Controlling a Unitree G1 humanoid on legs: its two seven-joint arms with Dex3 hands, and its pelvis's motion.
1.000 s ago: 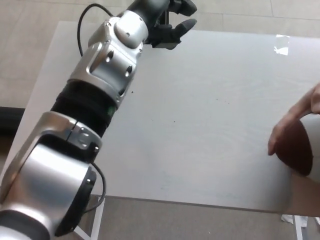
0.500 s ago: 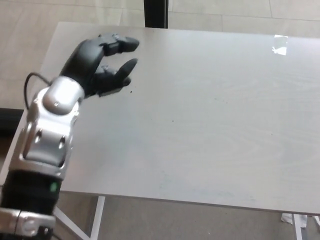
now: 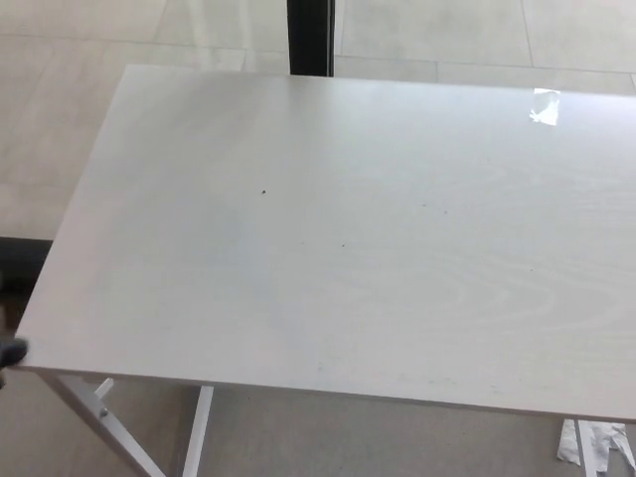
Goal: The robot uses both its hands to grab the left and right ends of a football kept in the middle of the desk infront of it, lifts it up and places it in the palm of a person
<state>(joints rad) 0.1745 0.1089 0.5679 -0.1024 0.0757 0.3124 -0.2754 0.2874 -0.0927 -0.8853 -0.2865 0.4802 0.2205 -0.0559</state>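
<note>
No football shows anywhere in the head view, and no person's hand either. The white desk lies bare before me. A small dark tip pokes in at the picture's left edge, just below the desk's near left corner; it looks like part of my left hand, too little to judge. My right hand is out of the picture.
A black post stands behind the desk's far edge. A dark object lies on the floor to the left. White desk legs show under the near edge, and paper scraps lie on the floor at bottom right.
My left arm has drawn back off the desk to the lower left, almost out of view. The person's hand with the brown football left the right edge a second ago. The camera tilted slightly.
</note>
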